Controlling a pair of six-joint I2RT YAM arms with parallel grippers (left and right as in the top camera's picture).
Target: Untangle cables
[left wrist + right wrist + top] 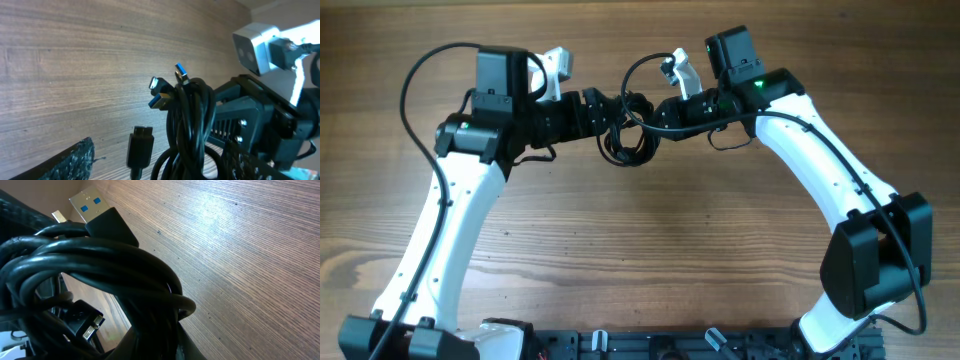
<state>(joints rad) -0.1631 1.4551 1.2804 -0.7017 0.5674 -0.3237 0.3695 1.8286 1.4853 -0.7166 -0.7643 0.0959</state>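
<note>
Two arms (455,215) arch inward, left claw (603,113) and right claw (656,113) flanking cables (626,146).

White arm links (460,215) meet black joints (868,262), trailed by black wires (405,95).

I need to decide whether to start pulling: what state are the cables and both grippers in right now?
bundle of thin black cables: one tangle, not separated, gripped on one side only.
silver USB plug with blue insert: free, sticking out of the bundle.
right gripper: shut on the cables.
left gripper: open, one of its two visible fingers up against the cables.
</note>
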